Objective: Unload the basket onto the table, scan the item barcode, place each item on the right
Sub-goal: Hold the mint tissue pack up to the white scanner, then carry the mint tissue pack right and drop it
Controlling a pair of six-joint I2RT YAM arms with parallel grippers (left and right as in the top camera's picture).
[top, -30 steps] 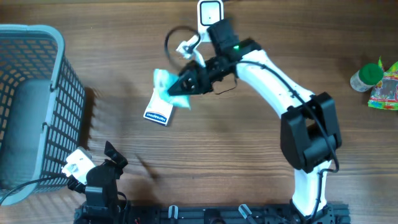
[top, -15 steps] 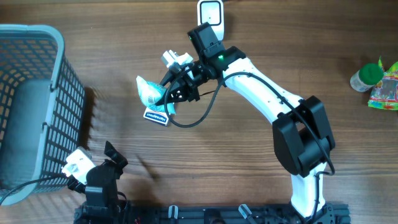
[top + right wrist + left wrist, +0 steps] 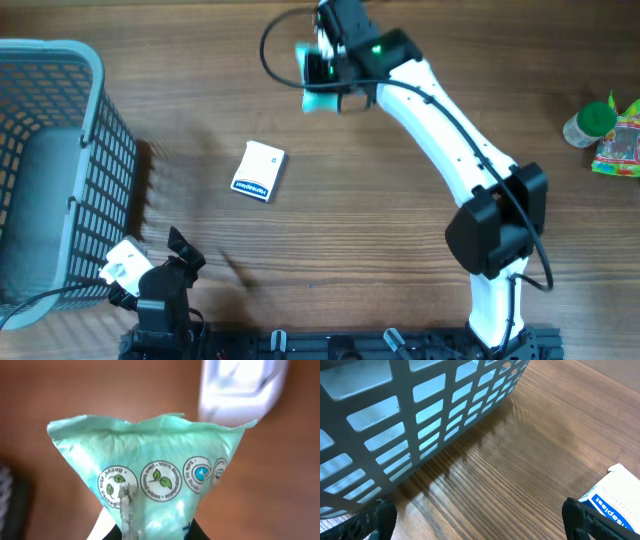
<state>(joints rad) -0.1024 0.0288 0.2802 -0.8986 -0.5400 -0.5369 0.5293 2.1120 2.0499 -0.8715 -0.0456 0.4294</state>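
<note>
Wood-grain tabletop [image 3: 400, 250] below. Lifted away from white box [image 3: 259, 171], teal wipes pouch [image 3: 150, 460] now up against white scanner [image 3: 240, 385]; pinched tight in right gripper [image 3: 325, 72]. Left gripper [image 3: 180, 248] fully spread, empty. Probably presenting barcode.

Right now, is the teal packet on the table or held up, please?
Held up: the right gripper pinches the teal packet near the scanner.

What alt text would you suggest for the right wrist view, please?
A teal pouch with round printed logos fills the frame, pinched from below by the right gripper; a blurred white scanner sits behind, over the wooden table.
</note>
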